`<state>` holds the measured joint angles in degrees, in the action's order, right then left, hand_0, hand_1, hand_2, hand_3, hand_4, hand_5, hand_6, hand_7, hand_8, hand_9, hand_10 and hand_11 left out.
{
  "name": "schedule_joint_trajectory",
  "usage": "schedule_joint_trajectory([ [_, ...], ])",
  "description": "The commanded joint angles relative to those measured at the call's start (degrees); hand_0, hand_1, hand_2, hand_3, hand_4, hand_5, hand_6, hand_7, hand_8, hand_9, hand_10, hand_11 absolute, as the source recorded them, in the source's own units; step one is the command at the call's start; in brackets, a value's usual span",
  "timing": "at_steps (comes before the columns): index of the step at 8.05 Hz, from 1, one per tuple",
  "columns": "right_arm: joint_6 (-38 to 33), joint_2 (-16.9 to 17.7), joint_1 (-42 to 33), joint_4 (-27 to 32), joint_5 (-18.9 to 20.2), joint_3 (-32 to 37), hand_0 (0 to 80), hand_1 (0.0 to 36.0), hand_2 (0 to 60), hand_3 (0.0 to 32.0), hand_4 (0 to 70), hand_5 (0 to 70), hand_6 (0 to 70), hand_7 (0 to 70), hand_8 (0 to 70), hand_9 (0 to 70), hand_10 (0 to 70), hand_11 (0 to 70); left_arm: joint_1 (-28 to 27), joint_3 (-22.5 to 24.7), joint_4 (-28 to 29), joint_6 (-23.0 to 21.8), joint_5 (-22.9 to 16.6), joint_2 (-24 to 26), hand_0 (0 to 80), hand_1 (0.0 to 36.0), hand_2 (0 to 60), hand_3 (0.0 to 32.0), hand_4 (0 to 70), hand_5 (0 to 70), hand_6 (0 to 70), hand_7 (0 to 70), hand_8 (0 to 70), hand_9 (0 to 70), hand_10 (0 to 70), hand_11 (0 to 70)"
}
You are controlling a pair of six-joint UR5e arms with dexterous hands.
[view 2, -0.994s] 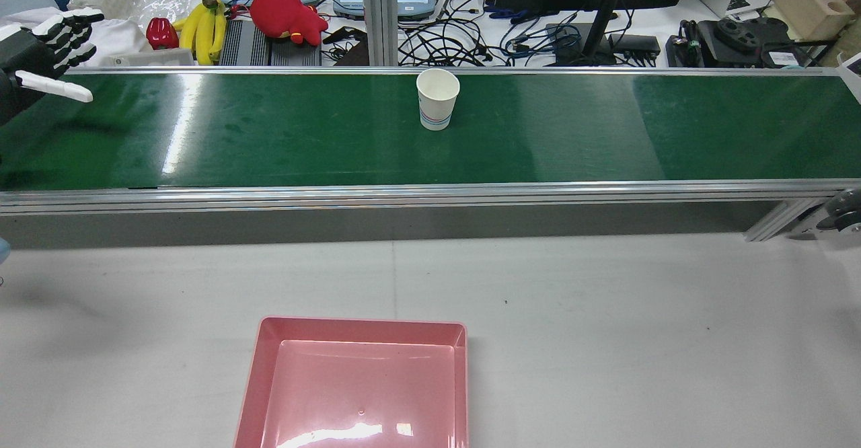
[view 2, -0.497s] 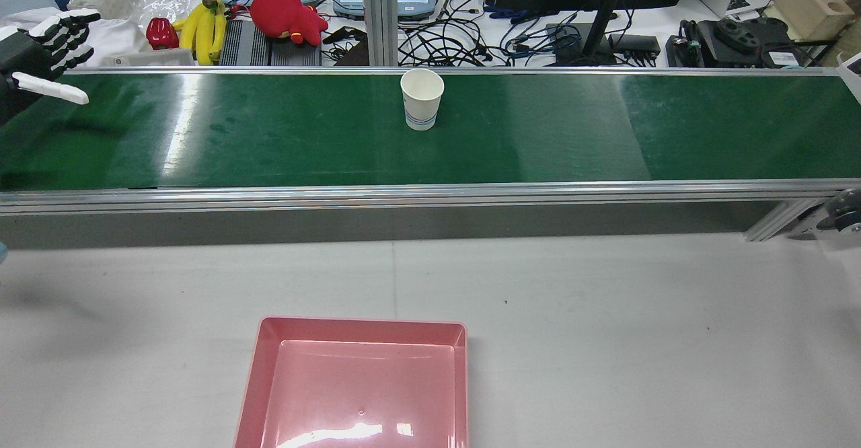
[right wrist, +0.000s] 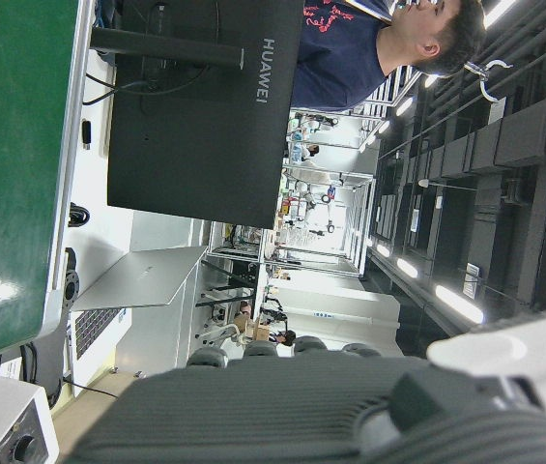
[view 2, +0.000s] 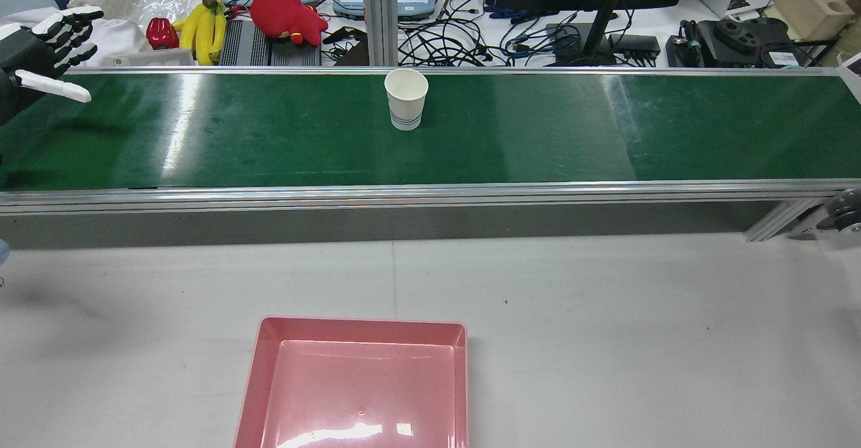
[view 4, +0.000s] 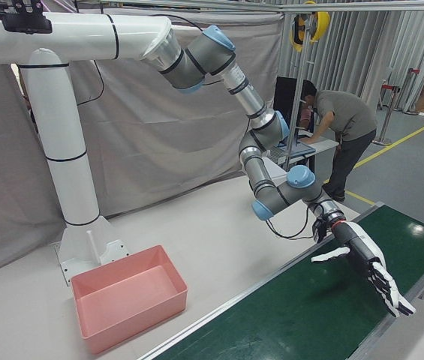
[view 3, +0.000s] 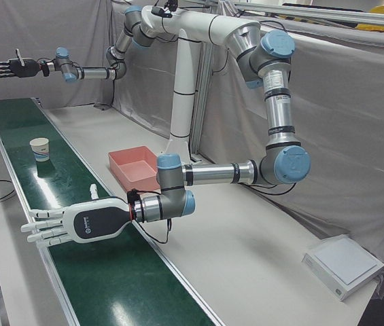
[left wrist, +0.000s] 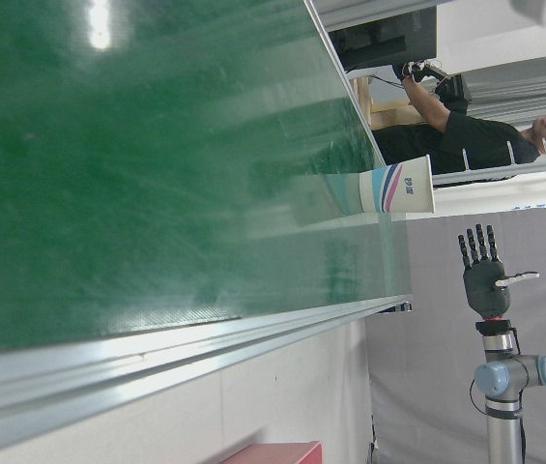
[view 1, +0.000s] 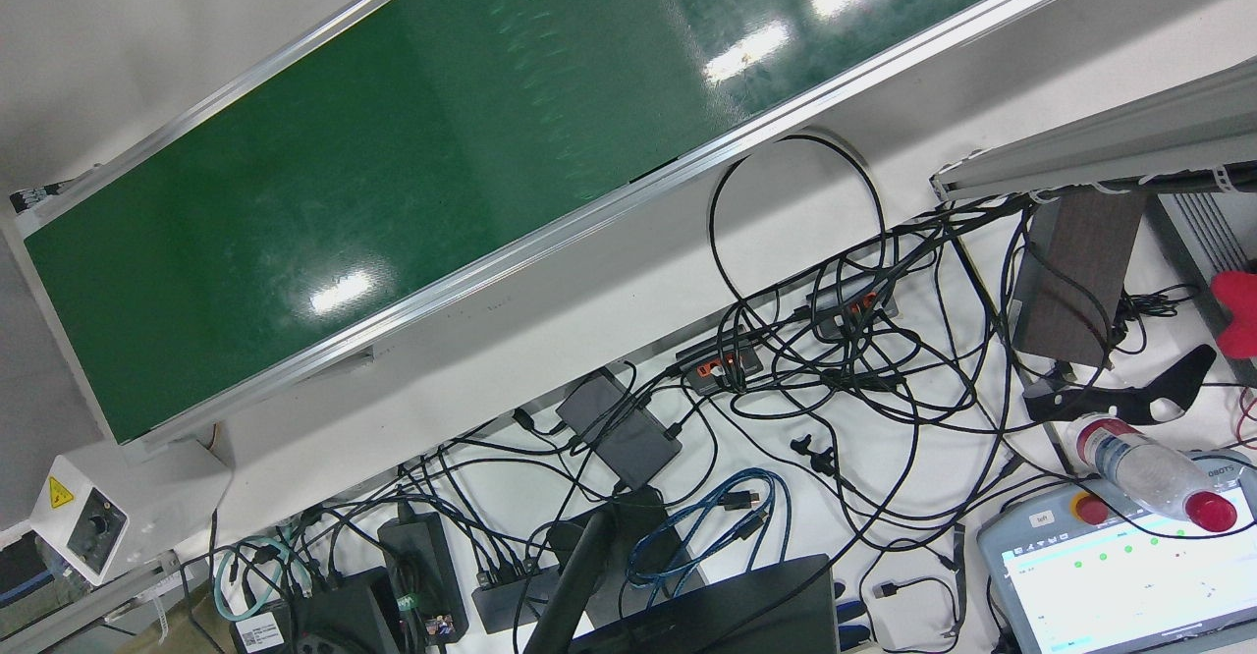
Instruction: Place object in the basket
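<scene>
The left arm (view 3: 212,173) bends low, and its forearm lies flat and reaches out over the long green belt (view 2: 538,132). The right arm (view 3: 86,73) is bent at the elbow, its forearm level and high above the far end of the belt. The pink basket (view 2: 255,381) sits on the grey worktop (view 2: 605,313), near the left arm and back from the belt. The left hand (view 3: 76,224) hangs just over the belt with its fingers straight and spread wide, holding nothing. The right hand (view 3: 11,66) is spread flat too, and empty. The paper cup (view 2: 405,99) stands upright on the belt between the two hands, well apart from both.
</scene>
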<state>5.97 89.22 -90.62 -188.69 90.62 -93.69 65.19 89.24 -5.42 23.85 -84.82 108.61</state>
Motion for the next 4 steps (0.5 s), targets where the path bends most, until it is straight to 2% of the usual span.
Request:
schedule_joint_trajectory([
  [1,0.0,0.1,0.0,0.1,0.0,0.0,0.0,0.0,0.0,0.0,0.0,0.0,0.0,0.0,0.0,0.0,0.0,0.0,0.0,0.1,0.0,0.2,0.0,0.0,56.6,13.3,0.0,5.4,0.0,21.4,0.1,0.0,0.0,0.0,2.7,6.1],
  [4,0.0,0.0,0.0,0.1,0.0,0.0,0.0,0.0,0.0,0.0,0.0,0.0,0.0,0.0,0.0,0.0,0.0,0.0,0.0,0.1,1.0,0.2,0.0,-0.1,56.1,13.4,0.0,7.0,0.0,20.3,0.0,0.0,0.0,0.0,3.0,6.6],
])
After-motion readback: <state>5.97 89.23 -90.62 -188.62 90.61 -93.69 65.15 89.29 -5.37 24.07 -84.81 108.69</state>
